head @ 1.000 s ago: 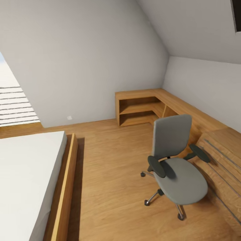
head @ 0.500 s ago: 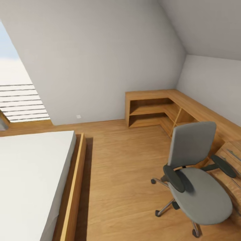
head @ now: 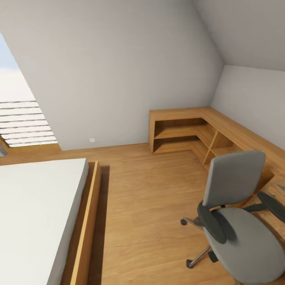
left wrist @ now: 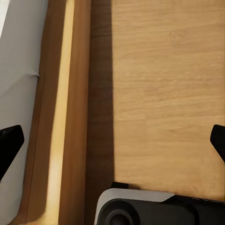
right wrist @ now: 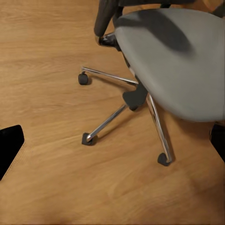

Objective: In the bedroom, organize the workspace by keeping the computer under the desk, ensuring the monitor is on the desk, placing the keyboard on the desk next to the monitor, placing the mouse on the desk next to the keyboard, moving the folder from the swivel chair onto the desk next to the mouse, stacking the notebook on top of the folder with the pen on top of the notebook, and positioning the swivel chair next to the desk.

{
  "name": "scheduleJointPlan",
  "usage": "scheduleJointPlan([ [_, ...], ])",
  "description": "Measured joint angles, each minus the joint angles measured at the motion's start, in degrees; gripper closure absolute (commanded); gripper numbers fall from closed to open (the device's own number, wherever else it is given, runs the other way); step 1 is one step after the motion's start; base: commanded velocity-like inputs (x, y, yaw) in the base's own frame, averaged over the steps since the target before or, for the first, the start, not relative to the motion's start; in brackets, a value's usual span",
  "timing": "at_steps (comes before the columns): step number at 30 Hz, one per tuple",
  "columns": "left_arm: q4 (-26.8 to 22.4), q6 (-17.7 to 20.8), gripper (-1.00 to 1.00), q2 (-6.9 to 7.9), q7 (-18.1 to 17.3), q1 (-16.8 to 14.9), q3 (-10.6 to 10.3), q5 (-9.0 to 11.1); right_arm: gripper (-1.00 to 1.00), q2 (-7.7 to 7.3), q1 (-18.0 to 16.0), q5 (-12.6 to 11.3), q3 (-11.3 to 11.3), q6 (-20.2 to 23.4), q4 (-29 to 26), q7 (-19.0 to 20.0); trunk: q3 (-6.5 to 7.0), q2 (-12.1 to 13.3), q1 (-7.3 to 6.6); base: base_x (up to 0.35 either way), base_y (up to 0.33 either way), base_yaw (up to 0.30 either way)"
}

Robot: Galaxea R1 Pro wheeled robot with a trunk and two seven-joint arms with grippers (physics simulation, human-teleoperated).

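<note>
The swivel chair point(head: 237, 221) stands at the lower right of the head view, cut off by the frame edge so that part of its seat and chrome base cannot be seen. Its grey seat is bare. It sits on the wooden floor point(head: 146, 198), just beside the low wooden shelving point(head: 186, 132) that runs along the right wall and turns the corner; the open shelf compartments hold nothing that can be made out. At the lower left, a bed point(head: 35, 213) with a white mattress and a wooden frame is also cropped by the frame. A bright slatted window point(head: 21, 118) shows at the far left. In the left wrist view, the left hand point(left wrist: 112, 140) hangs over the floor beside the bed's wooden rail point(left wrist: 61, 117); its two dark fingertips point(left wrist: 9, 143) sit at opposite edges, spread wide, with nothing between them. In the right wrist view, the right hand point(right wrist: 115, 140) hovers above the floor near the chair's star base point(right wrist: 126, 110) and casters; its fingers are likewise wide apart and empty, touching nothing.
</note>
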Motion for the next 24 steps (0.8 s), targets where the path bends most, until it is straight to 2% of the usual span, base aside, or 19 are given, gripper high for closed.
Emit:
scheduleJointPlan([
  [15,0.00,0.08,-1.00,0.00,-0.09,0.00,-0.03,-0.01,-1.00,0.15,0.00,-0.08,0.06,0.00,-0.01,0.46,0.04,0.00,0.00,0.323,0.000,0.000],
  [24,0.00,0.09,-1.00,0.10,-0.04,0.00,0.08,0.00,-1.00,0.25,0.00,-0.09,0.08,0.00,0.00,0.49,0.70,0.00,0.03,0.105,0.000,0.000],
])
